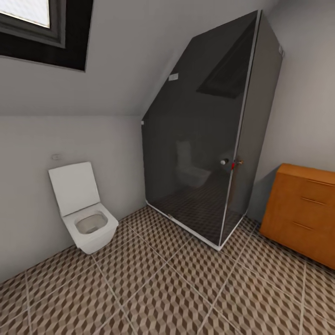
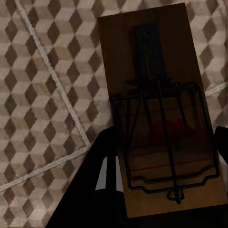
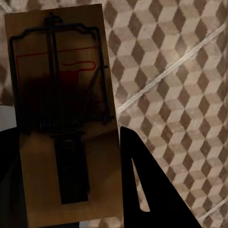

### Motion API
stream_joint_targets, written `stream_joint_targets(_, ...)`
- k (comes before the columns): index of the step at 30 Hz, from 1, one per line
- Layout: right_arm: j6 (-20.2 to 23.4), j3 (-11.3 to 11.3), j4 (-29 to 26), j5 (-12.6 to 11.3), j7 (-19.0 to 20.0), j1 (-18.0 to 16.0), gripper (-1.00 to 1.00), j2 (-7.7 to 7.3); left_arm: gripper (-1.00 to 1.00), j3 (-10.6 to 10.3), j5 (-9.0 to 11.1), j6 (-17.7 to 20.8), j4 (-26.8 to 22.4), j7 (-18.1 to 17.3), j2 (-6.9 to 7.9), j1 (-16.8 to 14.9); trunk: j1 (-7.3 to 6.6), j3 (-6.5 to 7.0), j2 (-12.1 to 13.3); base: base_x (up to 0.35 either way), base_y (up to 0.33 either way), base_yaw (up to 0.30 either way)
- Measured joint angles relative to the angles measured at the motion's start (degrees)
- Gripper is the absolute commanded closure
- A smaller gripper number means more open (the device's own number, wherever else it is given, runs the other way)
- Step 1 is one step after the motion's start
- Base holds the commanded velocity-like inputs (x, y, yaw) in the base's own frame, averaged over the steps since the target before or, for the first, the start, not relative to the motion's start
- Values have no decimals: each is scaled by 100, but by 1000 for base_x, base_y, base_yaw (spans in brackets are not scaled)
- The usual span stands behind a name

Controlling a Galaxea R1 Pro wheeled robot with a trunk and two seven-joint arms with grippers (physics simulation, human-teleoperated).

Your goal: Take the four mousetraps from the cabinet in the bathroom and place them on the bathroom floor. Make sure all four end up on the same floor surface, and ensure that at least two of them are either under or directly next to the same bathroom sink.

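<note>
My left claw grips one mousetrap and my right claw grips another trap, both above the tiled floor. Ahead, a toilet sits at ten o'clock, a dark shower stall at twelve, and a wooden dresser at two.

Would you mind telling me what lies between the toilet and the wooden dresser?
In the head view, the dark glass shower enclosure stands between the toilet and the dresser, with patterned floor tiles in front.

The left gripper has its dark fingers clamped on a mousetrap; the right gripper apparently grips another mousetrap likewise.
</note>
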Motion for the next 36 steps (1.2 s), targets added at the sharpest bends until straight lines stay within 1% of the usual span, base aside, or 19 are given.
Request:
stream_joint_targets(15, 1, -6, 0, -4, -9, 0, 100, -13, 100, 0, 0, 0, 0, 0, 0, 0, 0, 0, 0, 323, 0, 13)
stream_joint_targets(20, 1, -10, 0, -8, -10, 0, 100, -16, 100, 0, 0, -1, 0, 1, 0, 0, 0, 0, 0, 323, 0, 204)
stream_joint_targets(28, 1, -4, 0, -8, -10, 0, 100, -64, 100, 0, 0, -1, 0, 2, 2, 0, 0, 0, 0, 323, 0, 259)
stream_joint_targets(36, 1, -3, 0, -3, -2, 0, 100, -69, 100, 0, 0, -1, 0, 4, 2, 0, 0, 0, 0, 323, 0, 268)
